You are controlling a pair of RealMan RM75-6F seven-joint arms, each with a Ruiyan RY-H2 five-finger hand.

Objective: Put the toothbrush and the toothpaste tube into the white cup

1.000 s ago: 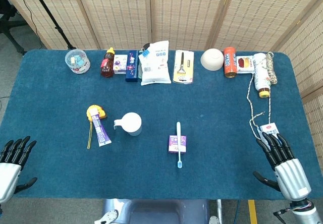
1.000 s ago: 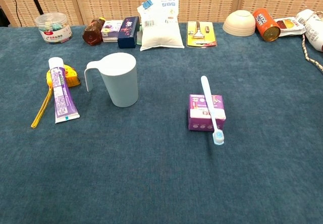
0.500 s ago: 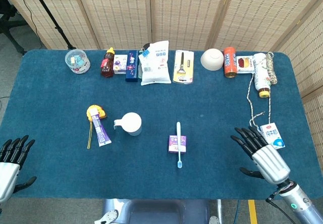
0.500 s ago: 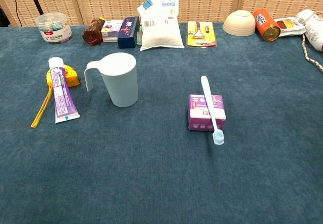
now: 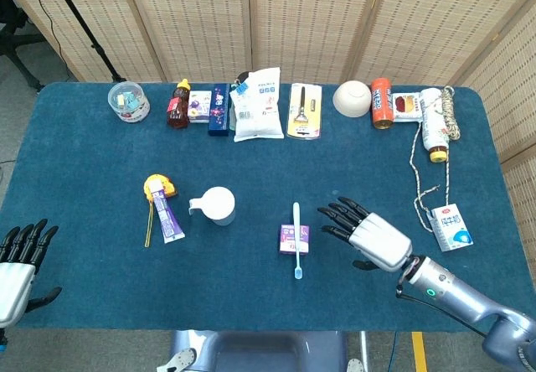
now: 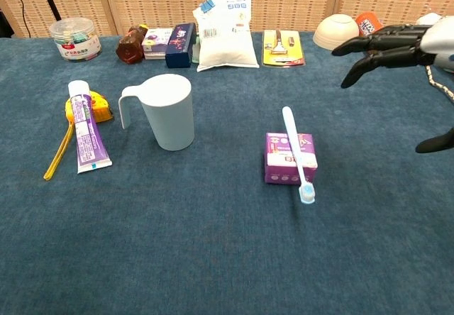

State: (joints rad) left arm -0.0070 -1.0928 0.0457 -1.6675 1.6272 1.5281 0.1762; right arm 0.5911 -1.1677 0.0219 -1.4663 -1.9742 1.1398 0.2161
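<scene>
Nothing is in the white cup [image 5: 219,205] yet: the right hand [image 5: 368,234] has its fingers spread and empty, the toothbrush [image 5: 296,240] lies on a purple box [image 5: 294,239] just left of its fingertips, the toothpaste tube [image 5: 168,217] further left beyond the cup, and the left hand [image 5: 18,263] waits released.

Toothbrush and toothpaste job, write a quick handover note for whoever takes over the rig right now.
Right hand: open, holding nothing, just right of the toothbrush.
Left hand: open, at the near left table edge.
The toothbrush lies across a small purple box.
Toothpaste tube: left of the white cup, its cap end on top of a yellow tape measure.
The cup stands upright, nothing visible inside.
Done: nothing. Left: both items.
</scene>
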